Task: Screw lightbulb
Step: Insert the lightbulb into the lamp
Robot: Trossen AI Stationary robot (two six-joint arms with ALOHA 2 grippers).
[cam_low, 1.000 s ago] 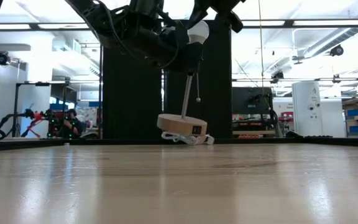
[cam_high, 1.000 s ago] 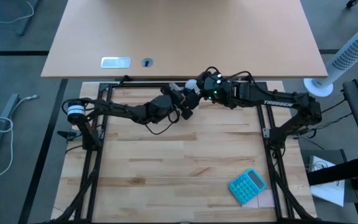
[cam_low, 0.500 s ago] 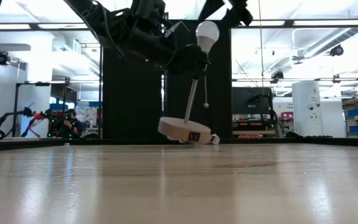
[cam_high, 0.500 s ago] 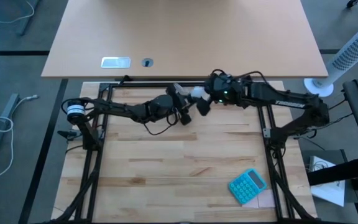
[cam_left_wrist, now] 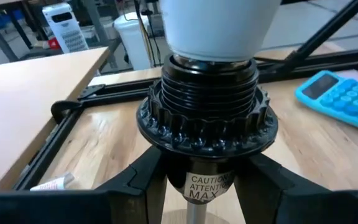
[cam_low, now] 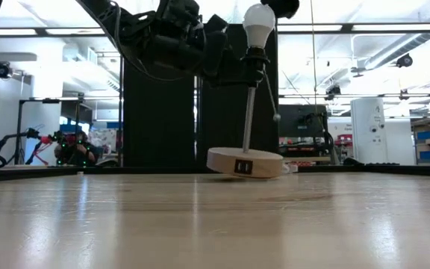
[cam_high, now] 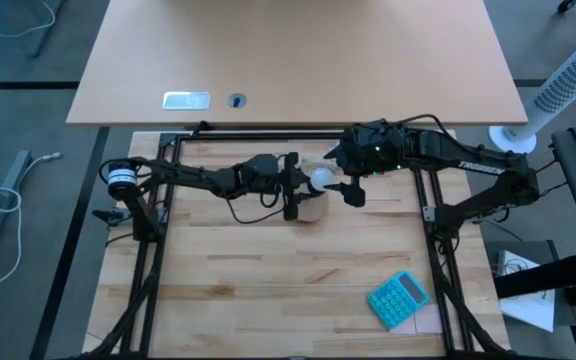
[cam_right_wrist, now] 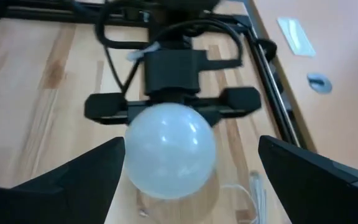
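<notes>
**Bulb seated in the socket, right gripper spread clear of it**

The lightbulb (cam_low: 259, 25) sits upright in the black socket (cam_left_wrist: 206, 118) atop a thin metal stem (cam_low: 249, 118), which rises from the round wooden base (cam_low: 245, 162); seen from above, the lightbulb (cam_high: 321, 179) lies just above the counter's centre, toward twelve o'clock, with the base (cam_high: 311, 209) directly below it; the base does not rest flat on the wooden counter (cam_high: 268, 280), and from the level view its near edge looks slightly tilted.

The left gripper (cam_high: 290, 187) reaches in from nine o'clock and is clenched on the socket, its two dark fingers (cam_left_wrist: 148, 180) pressed against either side just under the ribbed collar; the left wrist view shows the lightbulb (cam_left_wrist: 216, 28) entering the socket threads.

The right gripper (cam_high: 345, 180) comes in from three o'clock and stands just beside the lightbulb (cam_right_wrist: 169, 149), released; its fingers (cam_right_wrist: 79, 177) are spread wide on both sides of the glass with visible gaps, touching nothing.

A blue calculator (cam_high: 398, 298) lies well apart toward five o'clock.
</notes>
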